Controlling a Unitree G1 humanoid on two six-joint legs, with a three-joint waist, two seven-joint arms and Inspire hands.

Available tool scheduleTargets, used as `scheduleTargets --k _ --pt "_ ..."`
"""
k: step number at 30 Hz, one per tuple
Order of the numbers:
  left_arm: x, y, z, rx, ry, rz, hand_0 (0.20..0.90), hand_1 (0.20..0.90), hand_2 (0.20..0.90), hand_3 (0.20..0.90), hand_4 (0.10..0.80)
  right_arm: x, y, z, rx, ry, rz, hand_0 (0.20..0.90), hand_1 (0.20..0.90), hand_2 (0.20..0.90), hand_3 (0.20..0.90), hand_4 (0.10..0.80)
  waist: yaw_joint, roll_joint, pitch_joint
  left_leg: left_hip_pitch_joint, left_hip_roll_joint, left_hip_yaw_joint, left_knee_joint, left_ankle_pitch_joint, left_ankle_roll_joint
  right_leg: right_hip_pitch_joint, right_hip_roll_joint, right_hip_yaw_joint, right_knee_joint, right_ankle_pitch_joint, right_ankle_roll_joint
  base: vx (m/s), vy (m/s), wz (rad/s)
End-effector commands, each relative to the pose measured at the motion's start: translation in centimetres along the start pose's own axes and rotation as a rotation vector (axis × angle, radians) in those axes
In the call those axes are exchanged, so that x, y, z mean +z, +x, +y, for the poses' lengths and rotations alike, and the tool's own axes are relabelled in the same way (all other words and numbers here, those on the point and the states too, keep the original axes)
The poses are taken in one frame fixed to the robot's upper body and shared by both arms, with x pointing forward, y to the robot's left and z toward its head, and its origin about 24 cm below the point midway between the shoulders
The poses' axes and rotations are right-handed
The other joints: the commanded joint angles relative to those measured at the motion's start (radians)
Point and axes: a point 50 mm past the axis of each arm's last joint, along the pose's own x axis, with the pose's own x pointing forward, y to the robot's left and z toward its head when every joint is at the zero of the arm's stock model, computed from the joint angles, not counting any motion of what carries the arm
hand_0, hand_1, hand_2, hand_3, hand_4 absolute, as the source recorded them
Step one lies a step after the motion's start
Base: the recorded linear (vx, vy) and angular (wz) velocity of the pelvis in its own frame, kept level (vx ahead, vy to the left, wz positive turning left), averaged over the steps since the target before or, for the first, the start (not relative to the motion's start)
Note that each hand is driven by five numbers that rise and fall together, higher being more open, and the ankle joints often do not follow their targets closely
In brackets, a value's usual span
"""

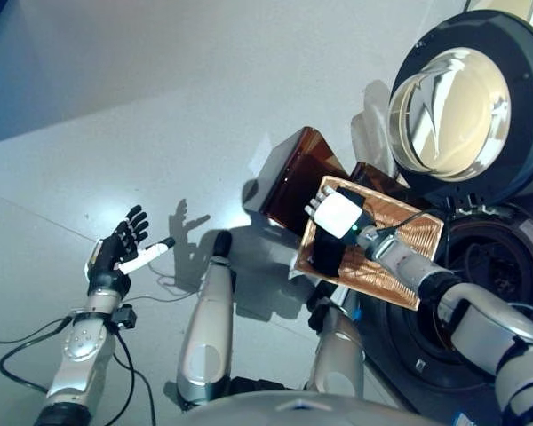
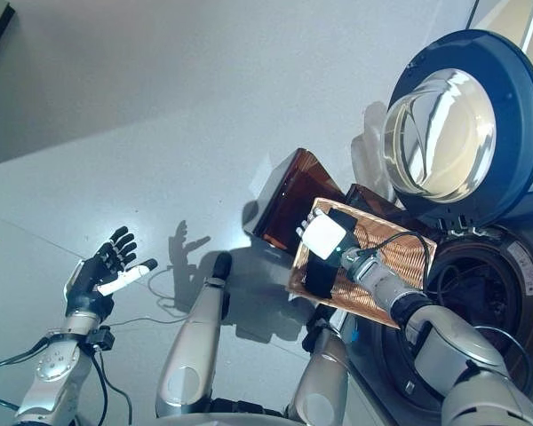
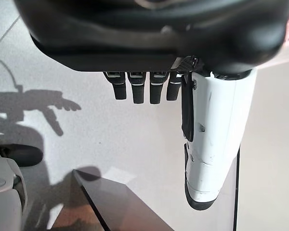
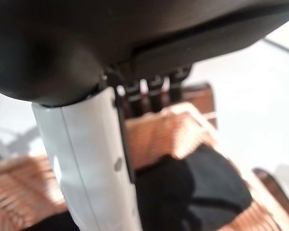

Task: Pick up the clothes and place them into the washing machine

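Left hand (image 1: 120, 248) is seen at the near left, raised over the grey floor (image 1: 160, 106) with its fingers spread straight and its white-covered thumb pointed sideways; nothing is held or touched by it. Right hand (image 1: 336, 226) is reached out over a woven wicker basket (image 1: 400, 262), its white-covered back turned up toward the head camera. In the right wrist view its fingers are shown pointing down toward dark clothes (image 4: 197, 187) lying inside the basket; the cloth is not gripped, since the fingers are spread open. Just beyond the basket a brown translucent bin (image 1: 293, 177) is set on the floor. To the right, the washing machine (image 1: 489, 266) is found with its dark drum exposed, and its round glass door (image 1: 462, 106) is swung wide open above it.
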Motion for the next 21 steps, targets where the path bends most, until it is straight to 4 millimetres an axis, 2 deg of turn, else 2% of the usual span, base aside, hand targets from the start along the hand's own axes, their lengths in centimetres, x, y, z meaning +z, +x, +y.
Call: scheduleTargets --k 1,5,16,21 --pt "2.6 -0.7 1.4 -0.013 0.045 -0.125 0.9 0.9 0.9 0.9 0.8 -2.5 -0.8 0.4 0.008 -0.048 0.059 0.9 0.9 0.9 0.9 0.8 0.003 -0.02 -0.054 -0.042 0.038 -0.026 -0.074 0.077 -0.062 -0.053 -0.059 0.067 0.039 0.062 0.035 0.0 0.0 0.0" --pt "2.1 -0.9 1.7 0.012 0.043 -0.103 0.9 0.9 0.9 0.9 0.8 -3.2 -1.3 0.8 0.005 -0.018 0.114 0.9 0.9 0.9 0.9 0.8 0.001 -0.014 -0.056 -0.04 0.037 -0.025 -0.075 0.077 -0.058 -0.062 -0.057 0.075 0.044 0.061 0.035 0.0 0.0 0.0" --pt "1.5 -0.8 1.0 0.001 0.016 -0.09 0.9 0.9 0.9 0.9 0.8 -4.4 -1.1 -0.8 -0.091 -0.034 0.105 0.9 0.9 0.9 0.9 0.8 -0.021 0.006 -0.081 -0.033 0.041 -0.012 -0.07 0.071 -0.055 -0.066 -0.062 0.086 0.033 0.07 0.042 -0.002 0.008 -0.02" --pt "1.0 -1.0 1.1 0.012 0.013 -0.071 0.9 0.9 0.9 0.9 0.8 -4.9 -1.2 -1.4 -0.123 -0.038 0.106 0.9 0.9 0.9 0.9 0.8 -0.028 0.003 -0.1 -0.025 0.044 -0.005 -0.075 0.068 -0.054 -0.063 -0.061 0.091 0.027 0.073 0.041 0.002 0.009 -0.03"
